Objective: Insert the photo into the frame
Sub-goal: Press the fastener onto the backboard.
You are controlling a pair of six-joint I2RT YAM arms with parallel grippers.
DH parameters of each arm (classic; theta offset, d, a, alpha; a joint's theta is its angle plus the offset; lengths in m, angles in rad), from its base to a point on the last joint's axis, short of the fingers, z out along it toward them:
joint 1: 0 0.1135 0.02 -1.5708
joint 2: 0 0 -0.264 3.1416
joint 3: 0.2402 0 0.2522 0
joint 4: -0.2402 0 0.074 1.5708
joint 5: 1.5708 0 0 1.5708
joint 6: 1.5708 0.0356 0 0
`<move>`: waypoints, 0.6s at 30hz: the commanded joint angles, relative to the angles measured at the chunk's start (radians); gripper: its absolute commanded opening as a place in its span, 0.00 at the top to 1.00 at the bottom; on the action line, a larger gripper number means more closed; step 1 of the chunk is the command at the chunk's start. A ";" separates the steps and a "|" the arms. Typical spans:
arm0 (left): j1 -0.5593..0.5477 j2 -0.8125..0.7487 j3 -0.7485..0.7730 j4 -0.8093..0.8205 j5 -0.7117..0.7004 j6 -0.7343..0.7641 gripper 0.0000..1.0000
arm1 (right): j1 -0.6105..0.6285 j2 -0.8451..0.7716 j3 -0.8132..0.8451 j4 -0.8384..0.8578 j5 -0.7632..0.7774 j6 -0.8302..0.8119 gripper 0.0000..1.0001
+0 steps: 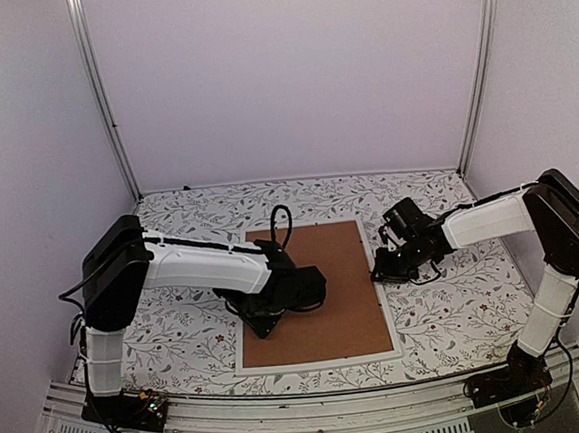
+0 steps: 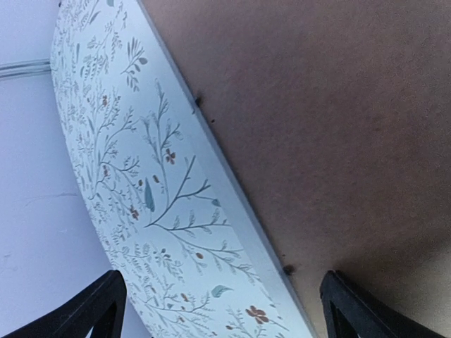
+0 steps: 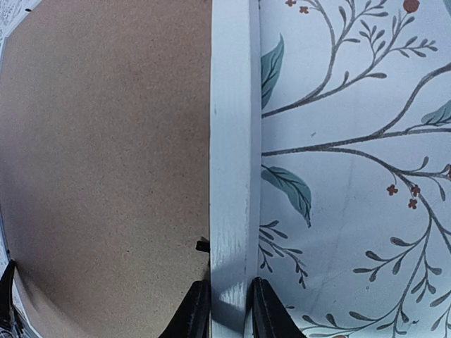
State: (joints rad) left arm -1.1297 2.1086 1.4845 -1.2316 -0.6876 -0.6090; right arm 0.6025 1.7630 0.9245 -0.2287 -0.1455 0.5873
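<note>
The frame (image 1: 387,304) lies flat near the middle of the table, back side up, on a tablecloth (image 1: 179,336) printed with leaves and twigs. A brown backing board (image 1: 346,292) fills the frame inside its thin white rim. The photo does not show in any view. Whether it lies under the board cannot be told.

**Right gripper**
- The right gripper (image 1: 379,273) is at the right rim of the frame, toward the far half of that side.
- In the wrist view, the right gripper (image 3: 231,310) has its two fingers (image 3: 194,313) drawn narrow. One is on each side of the white rim (image 3: 231,141), pinching it.
- The board (image 3: 106,155) lies on the inner side of the rim and the tablecloth (image 3: 352,176) on the outer side.
- A small dark tab (image 3: 202,245) sits at the board's edge, just beside the inner finger.

**Left gripper**
- The left gripper (image 1: 261,324) hovers low over the left part of the frame, near its left rim.
- In the wrist view, the left gripper (image 2: 225,310) stands wide and holds nothing.
- One fingertip (image 2: 99,310) is on the tablecloth side and the other is over the board (image 2: 338,141). The rim (image 2: 236,211) runs between them.
- Two small dark tabs (image 2: 287,269) show along the board's edge against the rim.
</note>
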 commanded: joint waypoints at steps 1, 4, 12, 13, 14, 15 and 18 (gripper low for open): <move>0.010 -0.061 -0.016 0.242 0.166 -0.024 0.00 | 0.069 0.072 -0.019 -0.113 -0.081 -0.004 0.76; 0.048 -0.128 -0.033 0.294 0.190 -0.008 0.00 | 0.069 0.081 -0.003 -0.129 -0.076 -0.010 0.74; 0.256 -0.313 -0.164 0.496 0.352 0.036 0.00 | 0.052 0.111 0.066 -0.222 -0.014 -0.058 0.75; 0.287 -0.328 -0.179 0.521 0.367 0.044 0.00 | 0.044 0.111 0.073 -0.233 -0.012 -0.069 0.76; 0.321 -0.340 -0.192 0.550 0.382 0.055 0.00 | 0.032 0.112 0.080 -0.243 -0.006 -0.078 0.78; 0.355 -0.345 -0.202 0.574 0.395 0.063 0.00 | 0.020 0.112 0.087 -0.253 -0.001 -0.094 0.79; 0.452 -0.337 -0.209 0.643 0.450 0.093 0.00 | -0.019 0.116 0.125 -0.293 0.025 -0.149 0.83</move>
State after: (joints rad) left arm -0.7734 1.7756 1.2980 -0.7315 -0.3393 -0.5671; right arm 0.6212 1.8225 1.0363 -0.3489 -0.1787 0.5323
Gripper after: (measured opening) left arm 0.996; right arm 0.192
